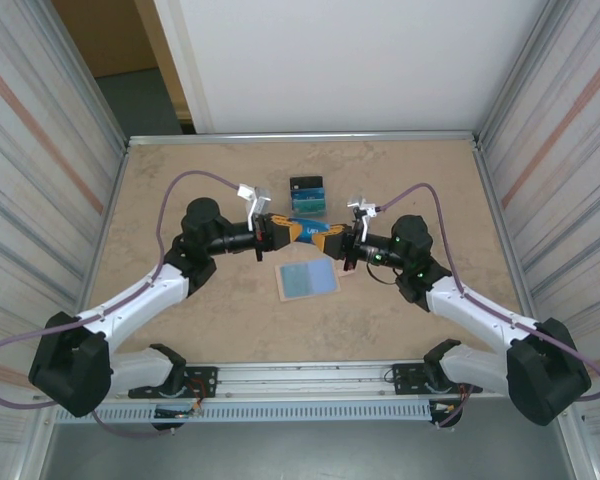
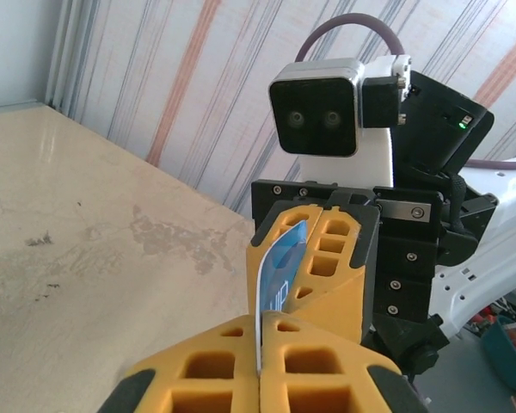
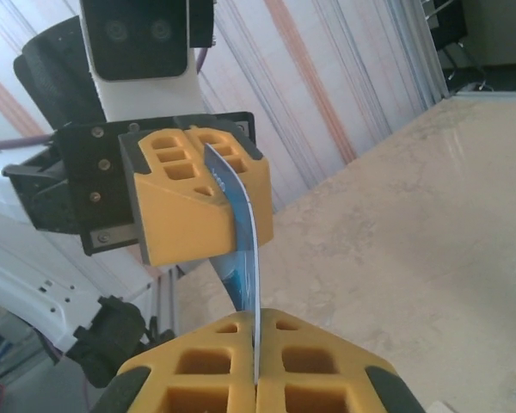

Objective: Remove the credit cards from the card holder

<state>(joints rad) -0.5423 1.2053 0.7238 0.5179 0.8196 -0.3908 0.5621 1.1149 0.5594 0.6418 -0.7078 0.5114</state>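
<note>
Beige marbled table, striped wall panels on either side, and both arms meet over the middle. The left gripper and right gripper face each other nose to nose. Each has its yellow fingers pressed flat together on the same blue credit card, one end apiece. The card stands on edge in the air between them, clear of the tabletop. Both wrist cameras show its thin blue edge running into a seam with no gap on either side.

Nearer the arm bases lies a flat pad, half teal and half pale blue, with nothing touching it.

This looks like a hand-over partway through the job: the card is out of the holder with two grips on it. The next move calls for one side, and only one, to let go before the other draws away. Otherwise they would pull against each other and bend the plastic.

On the far side sits the card holder with black and blue cards in it, just beyond the grippers. It is the one thing to avoid knocking as the card travels.
</note>
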